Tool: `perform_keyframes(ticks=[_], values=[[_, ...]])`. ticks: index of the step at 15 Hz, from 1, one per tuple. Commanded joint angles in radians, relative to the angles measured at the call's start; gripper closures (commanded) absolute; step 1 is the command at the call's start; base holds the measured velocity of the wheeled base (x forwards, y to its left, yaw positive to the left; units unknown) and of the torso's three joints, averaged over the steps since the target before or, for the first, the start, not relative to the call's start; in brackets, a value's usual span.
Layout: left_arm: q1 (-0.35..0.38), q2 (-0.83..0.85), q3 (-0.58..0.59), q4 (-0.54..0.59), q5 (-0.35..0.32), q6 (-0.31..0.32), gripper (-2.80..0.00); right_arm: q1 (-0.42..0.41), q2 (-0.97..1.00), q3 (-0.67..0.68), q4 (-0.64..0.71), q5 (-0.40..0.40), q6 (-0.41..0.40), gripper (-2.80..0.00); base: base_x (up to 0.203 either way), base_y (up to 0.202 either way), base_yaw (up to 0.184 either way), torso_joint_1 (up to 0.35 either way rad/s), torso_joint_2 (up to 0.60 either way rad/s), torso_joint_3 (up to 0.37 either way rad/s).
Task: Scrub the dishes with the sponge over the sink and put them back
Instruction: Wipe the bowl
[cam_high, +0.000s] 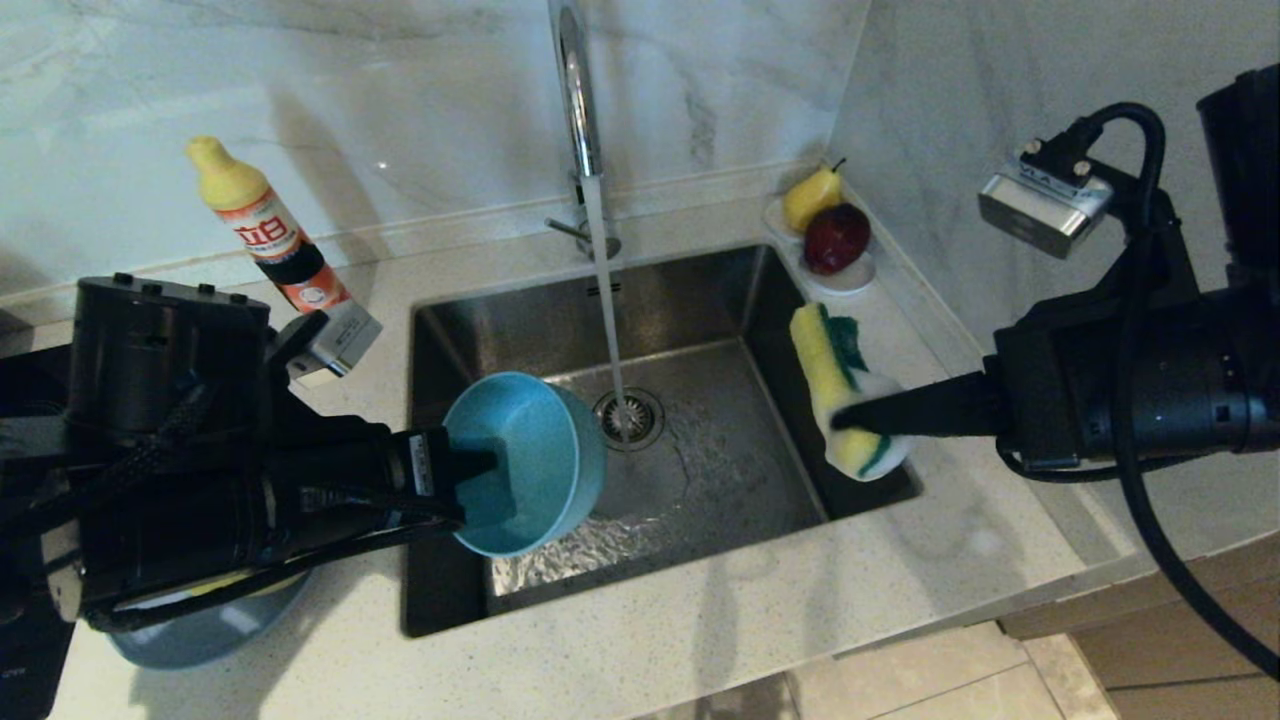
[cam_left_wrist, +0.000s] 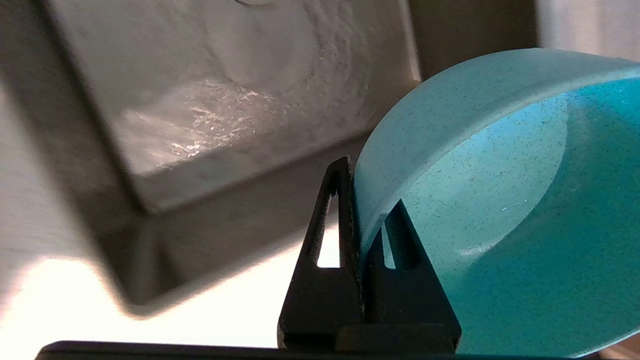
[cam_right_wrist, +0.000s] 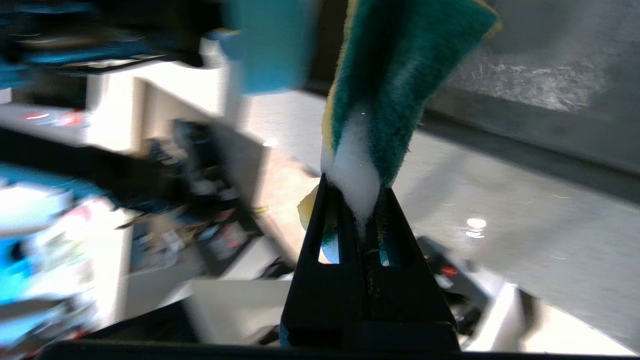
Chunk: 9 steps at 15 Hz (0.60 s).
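Observation:
The teal-blue bowl (cam_high: 545, 455) hangs tipped on its side over the left part of the sink (cam_high: 700, 300). My left gripper (cam_high: 485, 468) is shut on its rim, one finger inside and one outside, as the left wrist view shows on the gripper (cam_left_wrist: 370, 182) and bowl (cam_left_wrist: 500, 175). Over the sink's right edge my right gripper (cam_high: 845, 420) is shut on the yellow-and-green sponge (cam_high: 835, 375), which stands upright with white foam on it. The right wrist view shows that gripper (cam_right_wrist: 355, 185) squeezing the sponge (cam_right_wrist: 395, 75). The grey-blue plate (cam_high: 200, 630) lies on the counter under my left arm, with a yellow sliver on it.
Water runs from the chrome tap (cam_high: 578, 100) onto the drain strainer (cam_high: 628, 415). A dish-soap bottle (cam_high: 265, 225) stands behind my left arm. A white saucer (cam_high: 850, 278) with a pear and a red fruit sits at the sink's back right corner.

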Motion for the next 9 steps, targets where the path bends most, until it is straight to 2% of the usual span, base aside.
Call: perform_keyframes(ticks=[1,2,5,7,9], values=[[-0.036,0.043,-0.044,0.019,0.006,-0.048,0.00,0.001,0.014,-0.063,0.039,0.042,0.006,0.00,0.000,0.000,0.000,0.000,0.00,0.000],[-0.041,0.068,-0.076,0.025,0.029,-0.060,0.00,0.002,0.024,-0.098,0.059,0.067,0.010,0.00,0.000,0.000,0.000,0.000,0.00,0.000],[-0.110,0.132,-0.169,0.038,0.194,-0.082,0.00,0.007,0.071,-0.239,0.190,0.137,0.039,0.00,0.000,0.000,0.000,0.000,0.00,0.000],[-0.149,0.149,-0.203,0.062,0.249,-0.084,0.00,0.031,0.106,-0.295,0.229,0.147,0.048,0.00,0.000,0.000,0.000,0.000,0.00,0.000],[-0.170,0.195,-0.235,0.079,0.342,-0.089,0.00,0.091,0.144,-0.324,0.267,0.141,0.053,0.00,0.000,0.000,0.000,0.000,0.00,0.000]])
